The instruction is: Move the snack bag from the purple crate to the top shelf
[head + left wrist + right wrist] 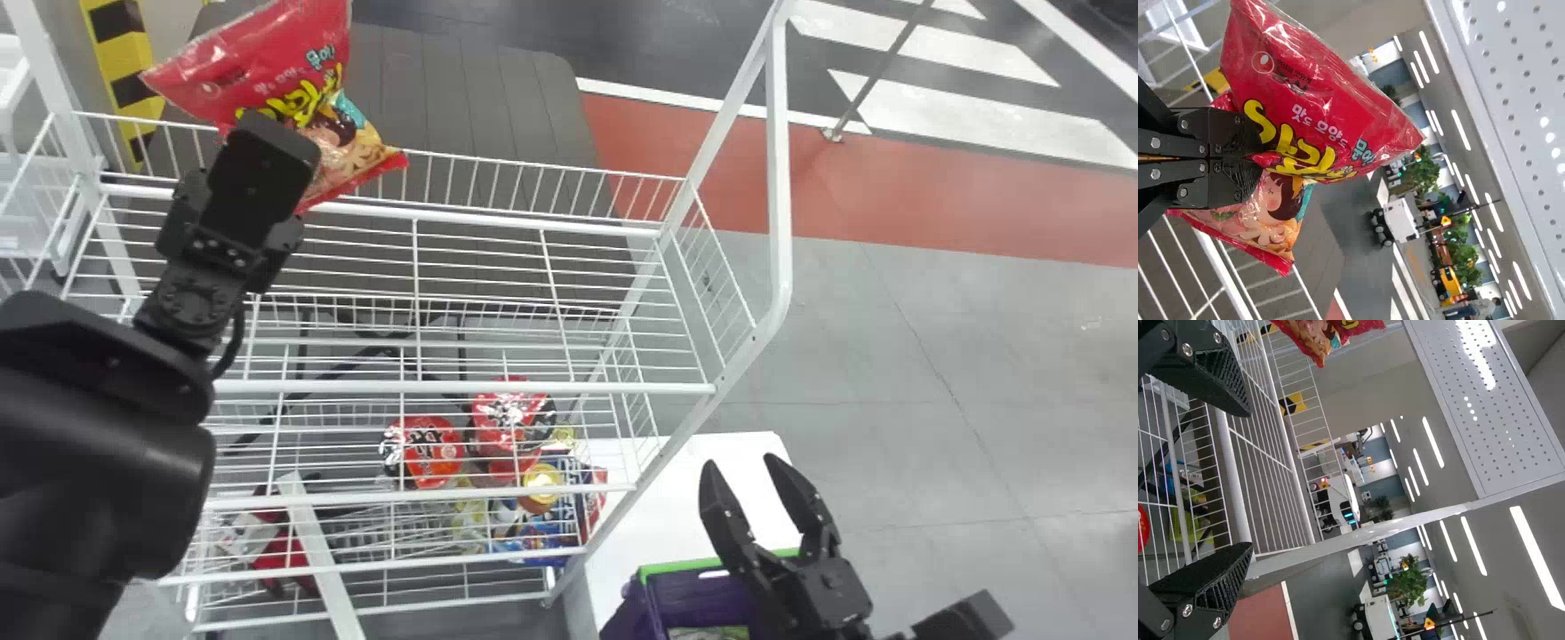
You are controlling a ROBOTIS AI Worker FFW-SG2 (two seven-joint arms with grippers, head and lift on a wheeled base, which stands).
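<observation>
Left gripper (264, 169) clamped, right gripper (740, 460) spread wide

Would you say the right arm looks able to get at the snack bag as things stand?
Probably not easily: the snack bag is clamped in the left gripper, near the left end of the rack; the right gripper, jaws open, is off its right end.

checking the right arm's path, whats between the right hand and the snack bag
In the head view, the wire rack stands between the right hand and the bag.
</observation>
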